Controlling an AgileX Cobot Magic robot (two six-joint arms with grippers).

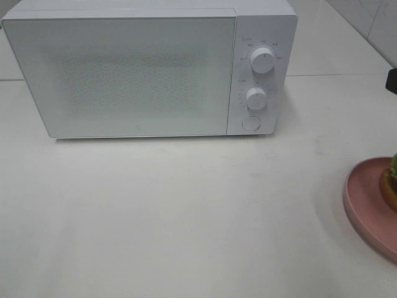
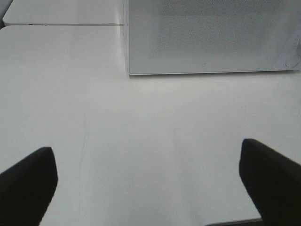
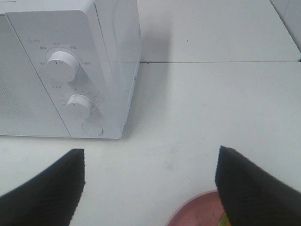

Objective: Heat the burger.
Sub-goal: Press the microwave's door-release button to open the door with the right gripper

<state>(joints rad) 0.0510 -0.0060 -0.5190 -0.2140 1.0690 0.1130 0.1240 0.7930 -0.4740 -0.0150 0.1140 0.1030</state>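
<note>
1. In the exterior high view, a white microwave is filling the upper left and upper middle of the frame. It is sitting on the pale table with its door lying shut.
2. Down the microwave's right side, the control panel is showing a large upper knob, a smaller lower knob beneath it, and a round button lowest of the three.
3. At the right edge, above mid-height, a dark shape is poking into the frame; what it is I cannot tell.
4. At the lower right edge, a pink plate is resting on the table, well apart from the microwave and partly running out of the frame.
5. The burger is sitting on that plate at the far right edge. Only a sliver of green lettuce and brown bun is showing.
6. In the left wrist view, the left gripper is hanging over the table in front of the microwave door. Its two dark fingers are standing wide apart and gripping nothing.
7. In the right wrist view, the right gripper is hovering near the plate's rim, facing the control panel. Its fingers are spread wide, holding nothing, and a speck of the burger is peeking out beside one finger.
</note>
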